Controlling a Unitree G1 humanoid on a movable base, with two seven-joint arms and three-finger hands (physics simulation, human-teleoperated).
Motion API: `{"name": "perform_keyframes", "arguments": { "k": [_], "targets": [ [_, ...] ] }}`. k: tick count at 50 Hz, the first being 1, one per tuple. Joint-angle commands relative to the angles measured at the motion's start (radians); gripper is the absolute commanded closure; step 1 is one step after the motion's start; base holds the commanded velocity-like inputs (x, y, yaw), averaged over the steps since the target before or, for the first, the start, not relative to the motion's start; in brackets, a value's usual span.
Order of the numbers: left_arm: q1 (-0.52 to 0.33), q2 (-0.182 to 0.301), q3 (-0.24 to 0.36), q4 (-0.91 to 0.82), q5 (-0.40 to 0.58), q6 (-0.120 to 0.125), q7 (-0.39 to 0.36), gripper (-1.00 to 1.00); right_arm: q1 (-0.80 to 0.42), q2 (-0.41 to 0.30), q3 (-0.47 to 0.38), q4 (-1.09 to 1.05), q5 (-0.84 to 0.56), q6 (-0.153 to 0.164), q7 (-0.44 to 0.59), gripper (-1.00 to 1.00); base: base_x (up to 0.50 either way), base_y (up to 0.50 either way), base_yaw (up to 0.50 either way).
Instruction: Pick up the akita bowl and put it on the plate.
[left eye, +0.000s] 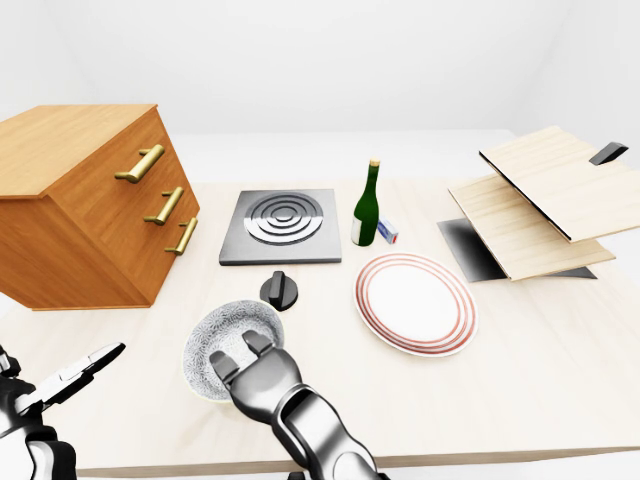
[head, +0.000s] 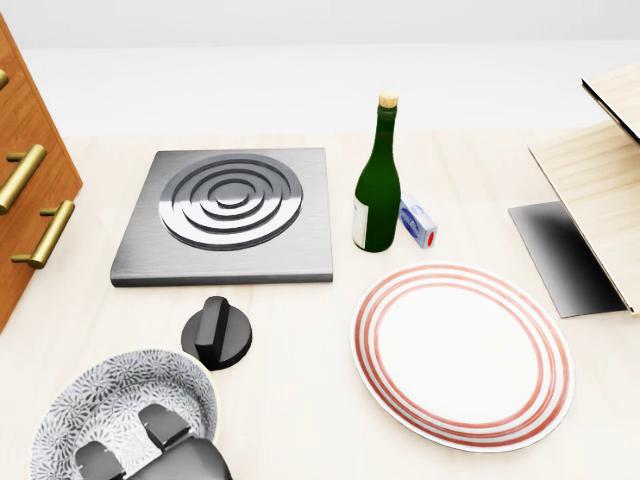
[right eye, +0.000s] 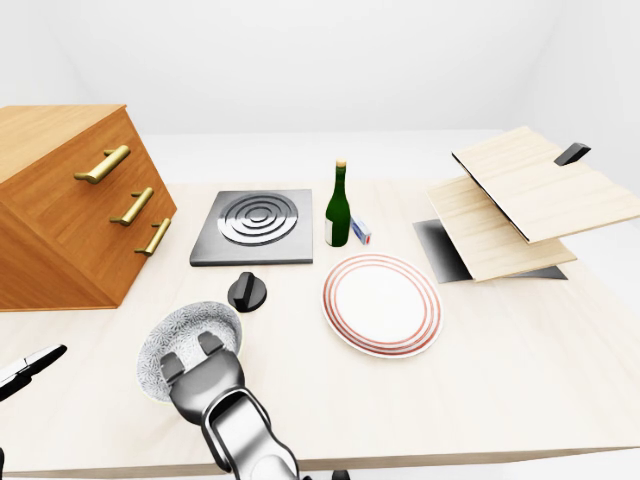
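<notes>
The akita bowl (head: 122, 388), white with a grey flower pattern, sits at the lower left of the head view, near the table's near edge. My right hand (head: 130, 440) comes up from the bottom edge, and two straight fingers (left eye: 258, 345) lie inside the bowl over its near rim. The thumb is hidden. The red-ringed white plate (head: 462, 355) lies empty to the bowl's right, a good gap between them. My left hand (left eye: 62, 378) hangs open over the table's near left part, away from everything.
A black knob (head: 216, 333) stands just above the bowl, with a grey burner plate (head: 228, 212) beyond. A green bottle (head: 377, 185) and small box (head: 417, 221) stand above the plate. There is a wooden drawer cabinet (left eye: 90, 210) at left and tilted boards (left eye: 540, 200) at right.
</notes>
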Motion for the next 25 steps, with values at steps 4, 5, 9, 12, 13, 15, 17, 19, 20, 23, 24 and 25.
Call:
{"name": "perform_keyframes", "arguments": {
  "k": [4,5,9,12,13,15,17,19,20,23,24,25],
  "targets": [
    [0.001,-0.001,0.001,-0.004,0.0,0.003,-0.001,-1.0,-0.008,0.007,-0.006,0.034,0.002,0.0,0.0,-1.0,0.0,0.0,0.0],
    [0.001,-0.001,0.002,-0.005,-0.002,0.005,-0.001,-1.0,-0.017,0.007,-0.015,0.048,0.004,0.0,0.0,-1.0,0.0,0.0,0.0],
    [-0.002,-0.001,0.001,0.0,0.0,0.003,0.002,-1.0,-0.026,0.016,-0.028,0.075,0.012,0.0,0.0,-1.0,0.0,0.0,0.0],
    [-0.002,0.0,0.0,0.004,0.0,-0.002,0.003,-1.0,-0.028,0.022,-0.033,0.076,0.012,0.0,0.0,-1.0,0.0,0.0,0.0],
    [0.0,0.0,0.0,0.002,0.0,-0.001,0.003,-1.0,-0.03,0.022,-0.037,0.079,0.011,0.0,0.0,-1.0,0.0,0.0,0.0],
    [0.0,0.0,0.001,0.002,0.0,-0.002,0.002,-1.0,-0.025,0.022,-0.034,0.08,0.011,0.0,0.0,-1.0,0.0,0.0,0.0],
    [0.0,0.0,0.0,0.003,0.0,-0.003,0.001,-1.0,-0.026,0.022,-0.034,0.08,0.011,0.0,0.0,-1.0,0.0,0.0,0.0],
    [0.0,0.0,0.0,0.004,0.0,-0.003,0.001,-1.0,-0.026,0.022,-0.034,0.08,0.01,0.0,0.0,-1.0,0.0,0.0,0.0],
    [0.0,0.0,0.0,0.003,0.0,-0.003,0.001,-1.0,-0.027,0.023,-0.035,0.084,0.012,0.0,0.0,-1.0,0.0,0.0,0.0],
    [0.001,0.0,0.001,0.0,0.0,0.0,0.001,-1.0,-0.028,0.026,-0.034,0.087,0.013,0.0,0.0,-1.0,0.0,0.0,0.0],
    [0.0,0.0,0.0,0.004,0.001,-0.004,0.001,-1.0,-0.028,0.026,-0.034,0.086,0.013,0.0,0.0,-1.0,0.0,0.0,0.0],
    [-0.001,0.0,0.0,0.005,0.001,-0.004,0.001,-1.0,-0.031,0.027,-0.036,0.085,0.012,0.0,0.0,-1.0,0.0,0.0,0.0]
  ]
}}
